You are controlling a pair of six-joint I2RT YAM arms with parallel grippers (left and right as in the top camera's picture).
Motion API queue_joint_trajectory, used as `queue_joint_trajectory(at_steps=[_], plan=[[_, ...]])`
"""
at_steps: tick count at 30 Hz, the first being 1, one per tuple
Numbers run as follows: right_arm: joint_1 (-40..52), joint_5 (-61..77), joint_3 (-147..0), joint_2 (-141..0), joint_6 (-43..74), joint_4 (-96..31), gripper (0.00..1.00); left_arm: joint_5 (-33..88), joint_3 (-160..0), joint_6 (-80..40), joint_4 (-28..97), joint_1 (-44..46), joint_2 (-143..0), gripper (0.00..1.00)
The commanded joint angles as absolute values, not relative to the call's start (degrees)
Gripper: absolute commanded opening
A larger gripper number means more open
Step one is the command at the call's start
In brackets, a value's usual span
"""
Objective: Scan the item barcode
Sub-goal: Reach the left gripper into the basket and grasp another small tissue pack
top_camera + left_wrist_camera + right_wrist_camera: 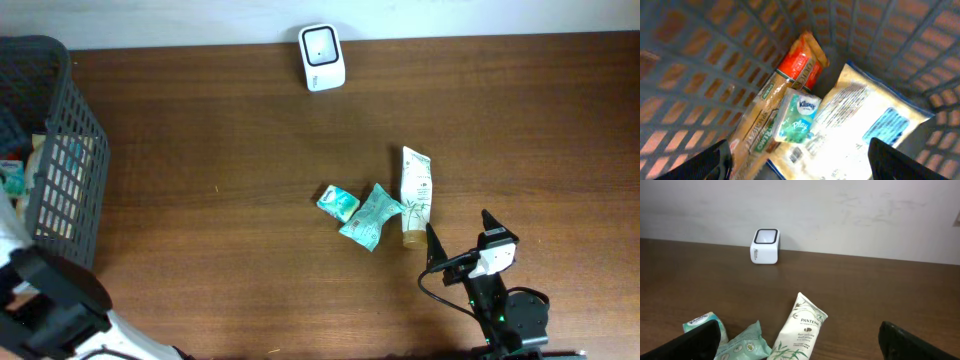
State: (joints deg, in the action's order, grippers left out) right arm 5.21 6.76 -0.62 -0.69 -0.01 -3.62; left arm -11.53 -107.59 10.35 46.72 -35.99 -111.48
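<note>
The right gripper (460,233) stands wide open and holds nothing, low over the brown wooden table (220,130). Near it, toward its 10 o'clock, lies a white Pantene plastic tube (415,192), untouched, with two teal foil packets (371,217) just beyond at 9 o'clock. The white box-shaped barcode scanner (322,57) sits well apart at the table's 12 o'clock edge.

The left gripper (800,167) hangs inside the dark grey plastic mesh basket (70,140), fingers spread wide and gripping nothing. A small green-and-white Kleenex tissue pack (800,117) lies between them, toward 12 o'clock.
</note>
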Motion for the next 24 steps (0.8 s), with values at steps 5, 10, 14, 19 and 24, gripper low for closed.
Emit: queue_joint_trajectory(at_steps=[5, 10, 14, 19, 24], plan=[[4.84, 7.05, -0.32, -0.36, 0.23, -3.86, 0.99, -11.86, -107.98, 19.62, 43.53, -37.69, -117.05, 0.84], [4.84, 7.05, -0.32, -0.36, 0.23, -3.86, 0.99, -11.84, -107.98, 27.18, 42.41, -38.44, -118.19, 0.84], [4.84, 7.05, -0.32, -0.36, 0.23, -3.86, 0.99, -11.84, -107.98, 33.06, 42.0, -38.81, -119.77, 0.78], [4.84, 7.05, -0.32, -0.36, 0.23, -3.86, 0.99, -11.88, -107.98, 33.08, 41.5, -39.57, -123.26, 0.69], [4.84, 7.05, -0.32, -0.36, 0.23, -3.86, 0.99, -11.84, -107.98, 33.06, 38.48, -39.55, -125.69, 0.67]])
